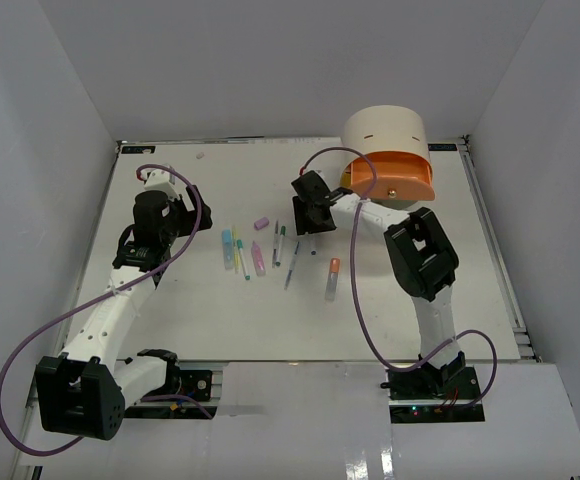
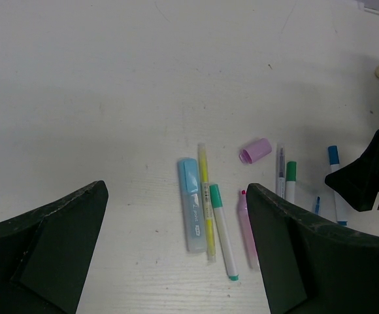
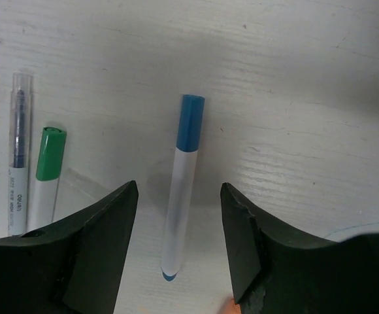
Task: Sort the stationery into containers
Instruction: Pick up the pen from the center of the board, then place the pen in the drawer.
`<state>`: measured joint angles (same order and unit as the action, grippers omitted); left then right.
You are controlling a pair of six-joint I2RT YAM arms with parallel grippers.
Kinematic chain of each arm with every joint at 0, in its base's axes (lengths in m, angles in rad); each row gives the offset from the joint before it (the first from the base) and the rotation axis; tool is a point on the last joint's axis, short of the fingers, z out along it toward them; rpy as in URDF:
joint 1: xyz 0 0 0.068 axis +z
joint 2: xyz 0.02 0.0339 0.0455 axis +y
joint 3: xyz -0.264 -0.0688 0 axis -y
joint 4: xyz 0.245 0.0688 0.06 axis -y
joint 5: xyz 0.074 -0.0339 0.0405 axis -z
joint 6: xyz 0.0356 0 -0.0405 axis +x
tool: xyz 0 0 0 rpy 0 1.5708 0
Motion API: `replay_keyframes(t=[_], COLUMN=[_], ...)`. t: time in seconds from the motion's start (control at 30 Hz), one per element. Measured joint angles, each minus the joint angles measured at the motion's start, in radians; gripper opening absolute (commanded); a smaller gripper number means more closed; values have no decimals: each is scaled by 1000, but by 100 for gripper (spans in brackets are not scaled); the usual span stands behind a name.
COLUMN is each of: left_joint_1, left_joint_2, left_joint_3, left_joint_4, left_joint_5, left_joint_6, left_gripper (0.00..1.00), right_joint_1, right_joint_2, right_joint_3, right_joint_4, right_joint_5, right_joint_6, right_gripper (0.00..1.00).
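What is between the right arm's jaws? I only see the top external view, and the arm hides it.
Observer: A blue-capped pen lies flat on the table between the right jaws, which stand open with a gap on each side.
Operator: Anything close beside it?
Observer: A green-capped pen lies to its left in the right wrist view, apart from it.
Operator: And the left jaws?
Observer: Wide open, holding nothing.

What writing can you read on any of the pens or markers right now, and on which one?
Nothing reads cleanly.
Clear-capped pen: small print along the barrel, too blurred to quote.
Blue highlighter: pale lettering on the body, too small to read.
Yellow pen: dark marks on the barrel, too small to read.
Blue-capped pen and green-capped pen: no print shows.
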<state>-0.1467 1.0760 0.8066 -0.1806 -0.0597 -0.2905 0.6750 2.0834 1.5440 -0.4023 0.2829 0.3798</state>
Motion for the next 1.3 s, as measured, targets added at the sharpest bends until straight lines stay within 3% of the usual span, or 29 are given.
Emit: replay_keyframes(t=[0.37,0.6,0.93,1.1,1.3], left_joint_1=[0,0,0,0,0], left_joint_2=[0,-7,-21,-29,-29], left_joint_3=[0,0,0,0,0], left_joint_4=[0,0,-2,-3,-7], left_joint_5=[3,5,4,4,1], left_joint_6=[-6,-6,-6,-6,-6], left_gripper=[98,98,98,98,98], right_joint_1=[-2,-7,-3,3,-5], right_joint_2=[32,32,-61,-302,-539], right_joint_3=[2,2,0,11,47], right_joint_4=[0,0,-15,-4,32], right_joint_5=[5,10,-50,-136,-184], right_joint_6=[14,14,-106,-315,-684], right_gripper=[41,8,8,8,8])
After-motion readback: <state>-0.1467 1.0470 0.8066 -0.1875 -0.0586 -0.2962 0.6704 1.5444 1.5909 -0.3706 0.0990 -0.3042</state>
